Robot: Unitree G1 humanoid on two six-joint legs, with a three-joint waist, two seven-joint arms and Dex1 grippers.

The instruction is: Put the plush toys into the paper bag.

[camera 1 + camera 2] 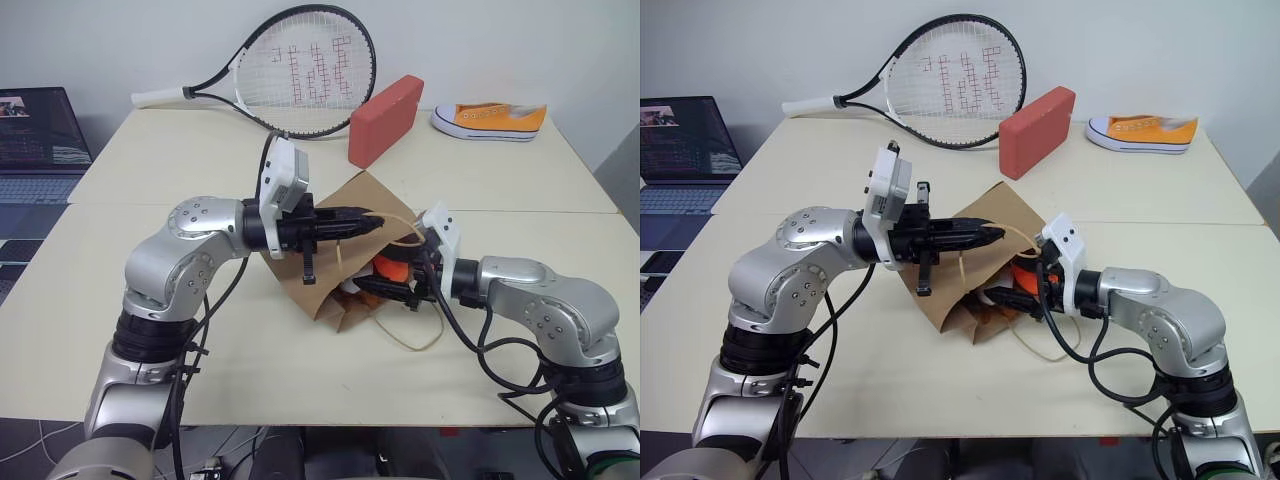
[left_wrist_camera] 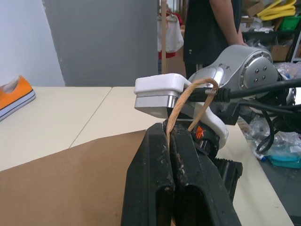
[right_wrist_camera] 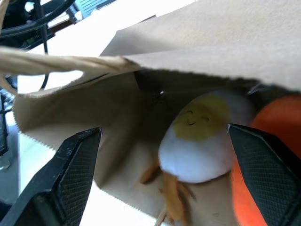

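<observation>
Pale tabletop (image 1: 300,370) held a paper bag (image 1: 325,215) lying on its side, both plush toys already inside.

Head views: the left gripper (image 1: 372,222) was clamped on the bag's cord handle (image 1: 405,228); the right gripper (image 1: 372,290) stood at the bag's mouth. Left wrist view: closed fingers (image 2: 188,183) pinched the handle, which looped up past them. Right wrist view: wide-spread fingers (image 3: 70,174) held nothing; between them, inside the bag, lay the egg toy (image 3: 200,141), the carrot toy (image 3: 275,122) beside it.
</observation>
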